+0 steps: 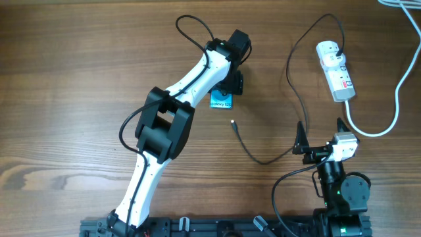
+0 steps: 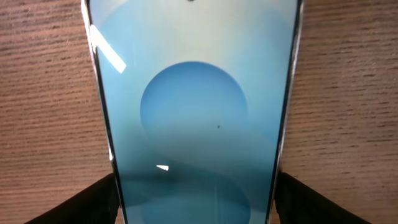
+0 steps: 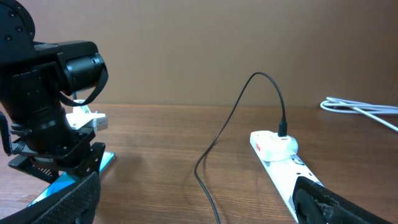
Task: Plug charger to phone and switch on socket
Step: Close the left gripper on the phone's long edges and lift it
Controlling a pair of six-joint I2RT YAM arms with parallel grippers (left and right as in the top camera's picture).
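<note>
At 4 o'clock on the wooden table (image 1: 66,66), nearest the base, the right gripper (image 1: 321,135) is hanging wide open and empty, just beside a bend of the charger (image 1: 263,160). The cable's connector tip (image 1: 233,122) is lying loose at mid-table, near the 5 o'clock corner of the phone (image 1: 221,102) but apart from it. The phone is lying screen-up, the left gripper (image 2: 196,202) pressing its dark fingers (image 2: 87,205) against both long edges. Farther back, at 2 o'clock, the socket (image 1: 339,76) is carrying the charger's white plug (image 1: 327,49), its thick white cord (image 1: 388,122) looping toward 3 o'clock.
</note>
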